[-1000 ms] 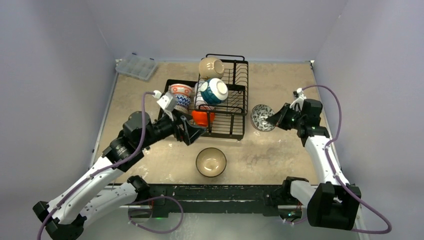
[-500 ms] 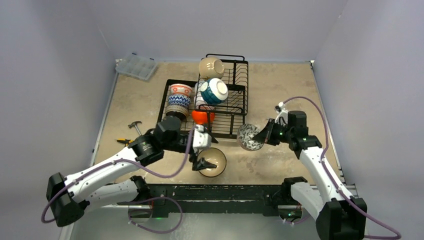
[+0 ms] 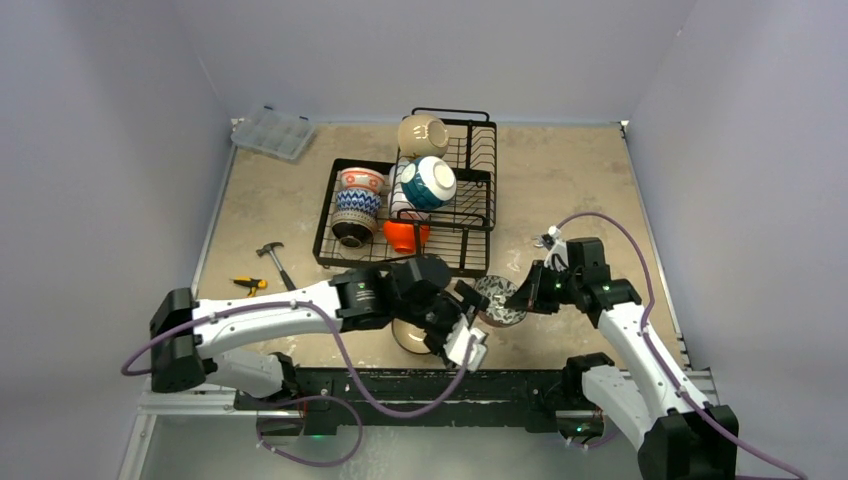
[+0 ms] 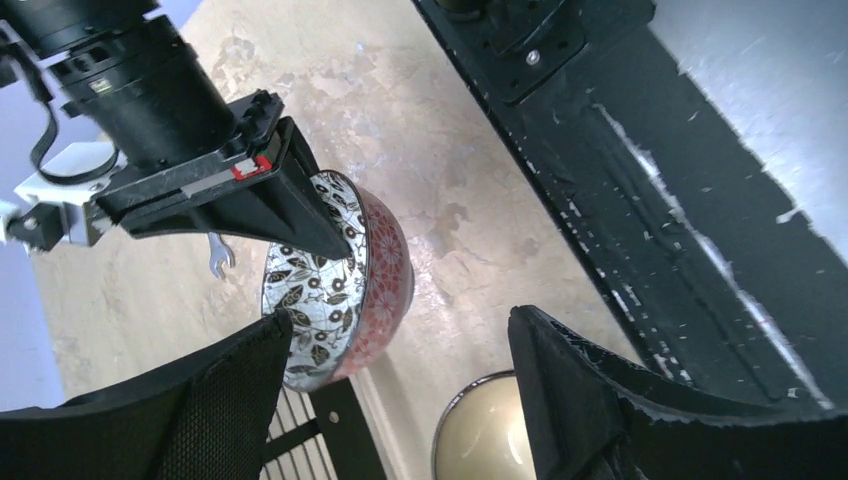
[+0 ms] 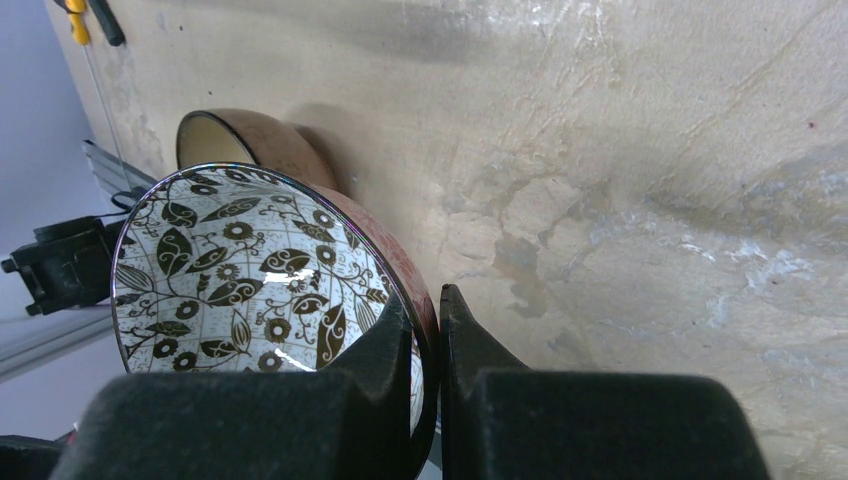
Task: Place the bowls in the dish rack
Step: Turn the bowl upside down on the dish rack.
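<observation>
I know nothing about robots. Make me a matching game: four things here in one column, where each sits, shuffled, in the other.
1. leaf-patterned bowl
2. teal bowl
3. clear compartment box
4. hammer

A. far left corner of the table
B. in the dish rack
C. rim pinched in the right gripper
D. on the table, left of the rack

Pairs: 1-C, 2-B, 3-A, 4-D
</observation>
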`<state>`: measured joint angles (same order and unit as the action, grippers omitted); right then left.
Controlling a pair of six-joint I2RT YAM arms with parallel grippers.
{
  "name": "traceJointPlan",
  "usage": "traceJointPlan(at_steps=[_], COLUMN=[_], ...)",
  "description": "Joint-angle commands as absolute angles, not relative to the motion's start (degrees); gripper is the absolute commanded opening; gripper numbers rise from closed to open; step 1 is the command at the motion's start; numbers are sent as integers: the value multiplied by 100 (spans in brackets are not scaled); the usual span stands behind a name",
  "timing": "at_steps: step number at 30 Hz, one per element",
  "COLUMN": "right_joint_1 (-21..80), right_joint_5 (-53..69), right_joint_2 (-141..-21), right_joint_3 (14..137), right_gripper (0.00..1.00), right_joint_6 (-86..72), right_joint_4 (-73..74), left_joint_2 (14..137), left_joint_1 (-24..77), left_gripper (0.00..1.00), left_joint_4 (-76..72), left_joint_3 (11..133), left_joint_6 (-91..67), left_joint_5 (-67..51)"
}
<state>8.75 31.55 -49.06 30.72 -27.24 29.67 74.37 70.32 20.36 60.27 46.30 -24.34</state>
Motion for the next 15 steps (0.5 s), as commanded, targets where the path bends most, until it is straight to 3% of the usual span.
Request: traceJointPlan(at_steps=[1,15], right_joint_1=[920,923], right_joint_5=[3195,3243], right_joint_2=[-4847,-4858], right_joint_3=[3229,3382], right_gripper=[0,0], right_joint_6=[-2600,-2470], right_joint_4=[3134,3151], left_joint_2=[8089,9353], left_joint_1=[7315,7567], left_gripper=[75,29], left_joint_4=[2426,2452], left_joint_3=[6584,7172], left_joint_6=[5365,5010], left_joint_5=[-1644,-613])
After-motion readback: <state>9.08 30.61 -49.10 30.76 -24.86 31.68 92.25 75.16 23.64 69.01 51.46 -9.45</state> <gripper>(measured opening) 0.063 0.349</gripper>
